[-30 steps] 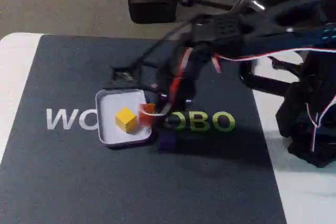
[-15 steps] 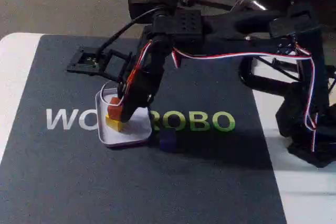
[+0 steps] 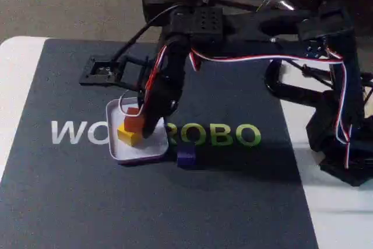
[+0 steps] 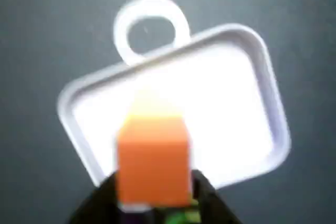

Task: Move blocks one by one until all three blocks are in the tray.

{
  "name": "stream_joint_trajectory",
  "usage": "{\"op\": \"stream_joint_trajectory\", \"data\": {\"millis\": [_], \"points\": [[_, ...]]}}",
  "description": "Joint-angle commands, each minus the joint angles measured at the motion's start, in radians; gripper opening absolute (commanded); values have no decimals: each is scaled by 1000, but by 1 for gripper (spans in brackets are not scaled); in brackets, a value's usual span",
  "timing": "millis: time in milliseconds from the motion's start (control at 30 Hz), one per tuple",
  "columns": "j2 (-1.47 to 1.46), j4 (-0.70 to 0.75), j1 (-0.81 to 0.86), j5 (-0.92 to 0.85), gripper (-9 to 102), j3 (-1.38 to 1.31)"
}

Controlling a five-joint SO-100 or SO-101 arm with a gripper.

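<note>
In the fixed view, the nearest area is bare dark mat (image 3: pixel 145 208) lying on the white bench (image 3: pixel 17 68). The purple block (image 3: pixel 186 154) rests on the mat just beside the near right corner of the tray (image 3: pixel 137 154), outside its rim, just in front of the printed lettering (image 3: pixel 73 132) that runs across the mat.

The tray sits on the mat left of centre. The yellow block (image 3: pixel 129 136) lies inside it, on the tray floor. The orange block (image 3: pixel 134 121) is directly above the yellow block, touching or nearly touching its top; contact cannot be confirmed.

The gripper (image 3: pixel 139 122) points down over the tray, and its fingers are opening around the orange block. In the wrist view, the orange block (image 4: pixel 153 159) is seen between the two dark fingers (image 4: pixel 207 195) at the bottom edge, with a pale yellow blur above it and the tray (image 4: pixel 265 85) tilted across the frame beneath. A white printed ring (image 4: pixel 151 15) on the mat lies beyond the far rim of the tray.

Farther back in the fixed view, the black arm (image 3: pixel 256 27) extends from its base (image 3: pixel 344 144) on the right side of the bench, with red and white cables along it
</note>
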Motion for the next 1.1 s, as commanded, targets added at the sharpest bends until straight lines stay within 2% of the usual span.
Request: {"op": "stream_joint_trajectory", "data": {"millis": [0,367,600,867,967,1067], "points": [[58,38,6,-51,18,-43],[107,199,61,-325,21,-38],[206,210,91,-531,21,86],[302,175,69,-558,21,218],[357,109,61,-558,21,313],[454,-20,52,-558,21,488]]}}
